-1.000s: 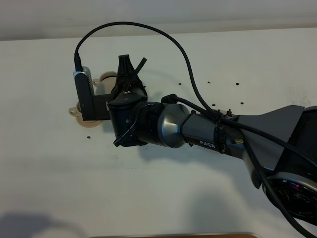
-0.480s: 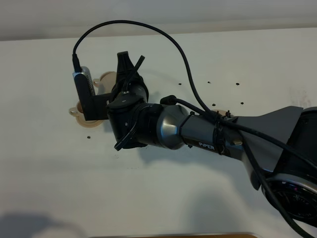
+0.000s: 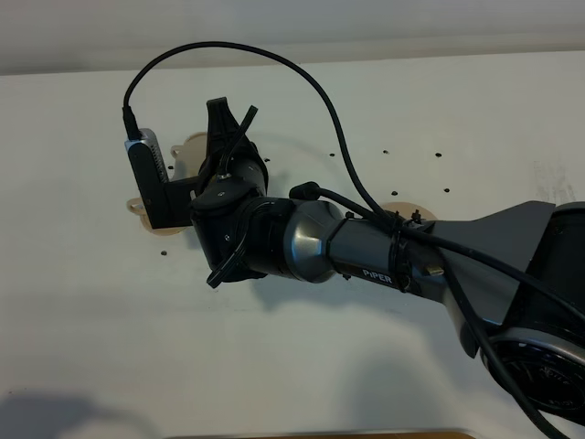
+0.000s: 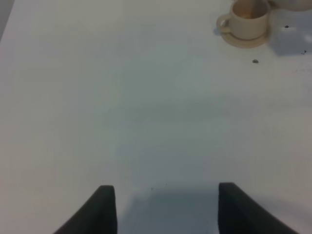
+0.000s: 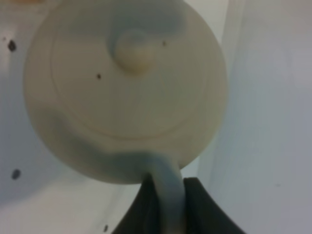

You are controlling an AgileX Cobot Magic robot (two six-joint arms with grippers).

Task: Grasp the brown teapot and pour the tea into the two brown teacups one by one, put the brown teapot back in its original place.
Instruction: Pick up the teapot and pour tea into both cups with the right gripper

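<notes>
My right gripper (image 5: 165,202) is shut on the loop handle of the brown teapot (image 5: 122,97), which I see from above with its knobbed lid. In the high view the right arm reaches across to the left, and its gripper (image 3: 222,123) and wrist camera cover most of the teapot. A tan edge (image 3: 189,144) shows beside the camera; I cannot tell whether it is the teapot or a teacup. One brown teacup (image 4: 248,19) stands on its saucer (image 3: 137,208) just left of the arm. The original place, a tan disc (image 3: 403,204), peeks out behind the forearm. My left gripper (image 4: 163,209) is open over bare table.
The white table (image 3: 110,302) carries several small dark specks (image 3: 411,154). A black cable (image 3: 274,59) arcs above the right arm. The right arm's base (image 3: 539,347) fills the lower right corner.
The right arm has shifted a little to the left and toward the front with the teapot. More of the tan disc now shows behind the forearm.
</notes>
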